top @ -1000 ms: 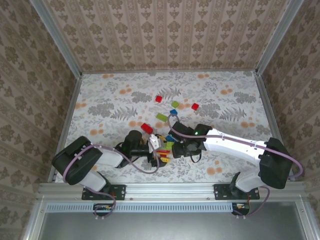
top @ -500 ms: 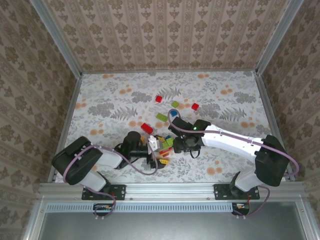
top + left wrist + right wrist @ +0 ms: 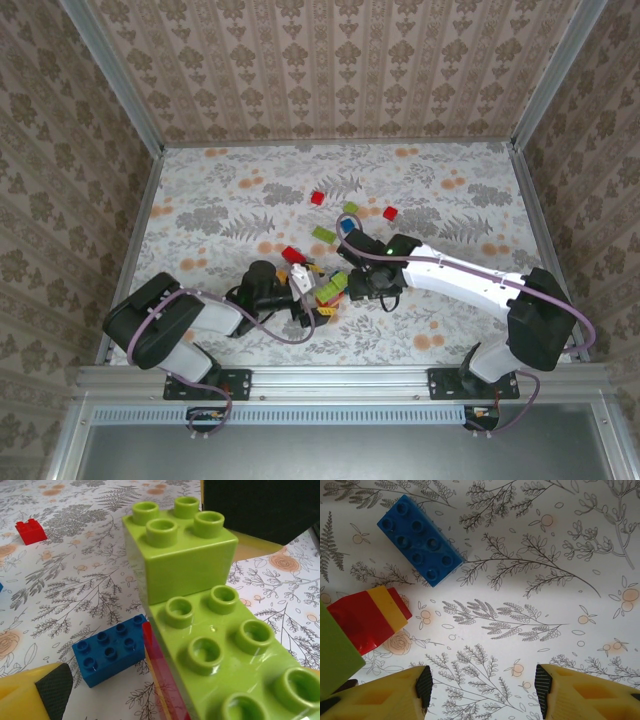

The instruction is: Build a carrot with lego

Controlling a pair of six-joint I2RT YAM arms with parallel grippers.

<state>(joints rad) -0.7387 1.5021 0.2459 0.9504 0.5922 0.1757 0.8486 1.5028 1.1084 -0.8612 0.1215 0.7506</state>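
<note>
Gaping empty, left jaws face green bricks [image 3: 192,567]; right jaws parted, empty, blue brick [image 3: 420,540] beyond.

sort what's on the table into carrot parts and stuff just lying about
Job, likely:
- stacked green bricks
- red-and-yellow stack

Lying about, likely:
- blue brick
- far red brick
- second red brick
- floral tablecloth

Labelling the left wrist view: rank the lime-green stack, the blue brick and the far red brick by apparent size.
1. lime-green stack, close to the camera.
2. blue brick.
3. red brick, farthest off, so its true size is unsure.
</note>
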